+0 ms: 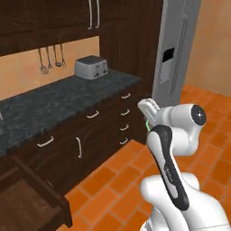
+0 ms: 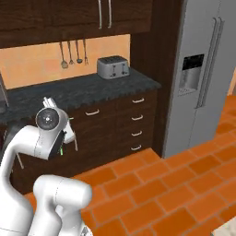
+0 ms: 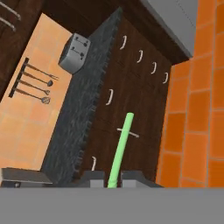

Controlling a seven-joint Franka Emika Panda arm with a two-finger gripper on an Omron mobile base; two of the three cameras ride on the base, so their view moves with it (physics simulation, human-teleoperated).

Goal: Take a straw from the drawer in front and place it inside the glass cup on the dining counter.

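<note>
The straw (image 3: 120, 148) is light green, the bench (image 1: 58, 101) black and speckled, the drawer (image 1: 31, 198) dark brown, the floor (image 2: 175, 184) orange tile, the toaster (image 2: 113, 67) silver.

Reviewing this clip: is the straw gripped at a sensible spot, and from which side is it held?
Yes. In the hand view the gripper is shut on the straw near one end, one finger on each side across its thin round shaft. The long free part sticks straight out ahead of the fingers. That seems a good hold for lowering the free end into a cup.
</note>
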